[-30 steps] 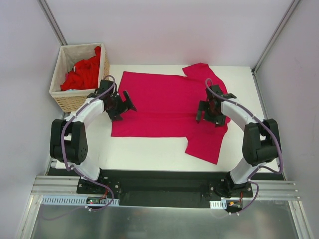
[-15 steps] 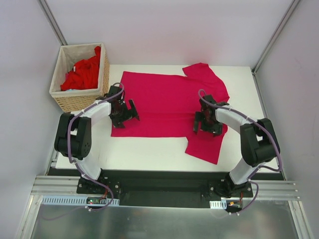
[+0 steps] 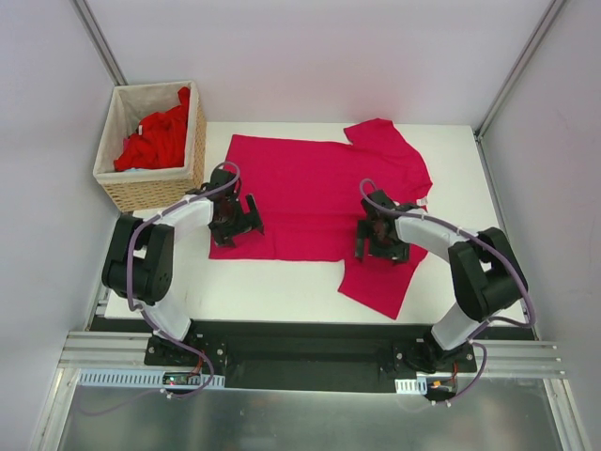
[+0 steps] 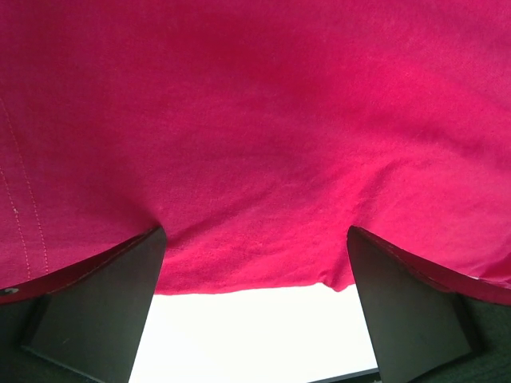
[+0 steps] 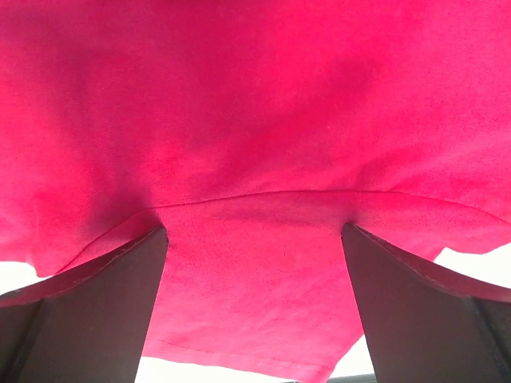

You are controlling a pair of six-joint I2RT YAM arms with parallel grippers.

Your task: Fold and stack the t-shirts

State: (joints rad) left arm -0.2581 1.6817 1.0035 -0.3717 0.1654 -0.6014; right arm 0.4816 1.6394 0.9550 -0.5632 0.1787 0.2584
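Note:
A magenta-crimson t-shirt (image 3: 300, 193) lies spread flat across the white table (image 3: 272, 282), one sleeve toward the back right and one (image 3: 380, 282) toward the near edge. My left gripper (image 3: 237, 225) is low over the shirt's near left edge. Its left wrist view shows the gripper (image 4: 255, 239) open, both fingertips on the cloth (image 4: 255, 120) with the hem edge between them. My right gripper (image 3: 376, 241) rests on the shirt by the near sleeve, open (image 5: 254, 235), fingertips pressing into a fold of the cloth (image 5: 255, 104). Brighter red t-shirts (image 3: 155, 141) are heaped in the basket.
A woven wicker basket (image 3: 141, 194) with a pale liner stands at the table's back left corner, close to my left arm. Bare white table (image 4: 255, 327) shows along the near edge. Enclosure walls rise at the back, left and right of the table.
Both grippers have moved toward the near edge and inward over the shirt. The near sleeve has shifted a little left and nearer. Both stay open.

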